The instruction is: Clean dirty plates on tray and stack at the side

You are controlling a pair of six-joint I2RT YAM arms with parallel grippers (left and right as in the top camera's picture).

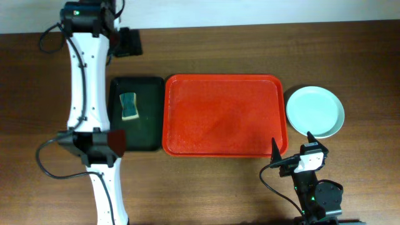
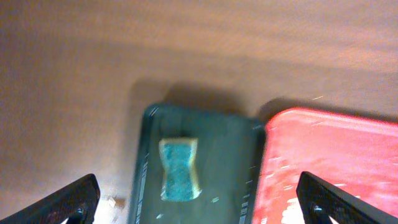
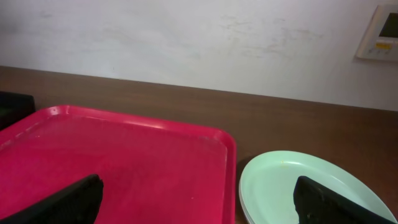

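The red tray (image 1: 225,115) lies bare in the middle of the table; its right rim (image 3: 229,168) also shows in the right wrist view. To its right, the plates (image 1: 315,111) sit stacked on the wood. A pale mint plate (image 3: 292,190) is on top, and another rim shows under it. A tiny yellow speck marks its far side. My right gripper (image 1: 292,145) (image 3: 199,186) hangs open near the tray's front right corner and holds nothing. My left gripper (image 2: 199,190) is wide open above the black tray and also holds nothing.
A small black tray (image 1: 136,114) (image 2: 224,168) lies against the red tray's left side, with a teal and yellow sponge (image 1: 129,106) (image 2: 179,169) in it. My left arm (image 1: 84,81) stretches along the table's left. A wall panel (image 3: 379,31) hangs beyond the far edge.
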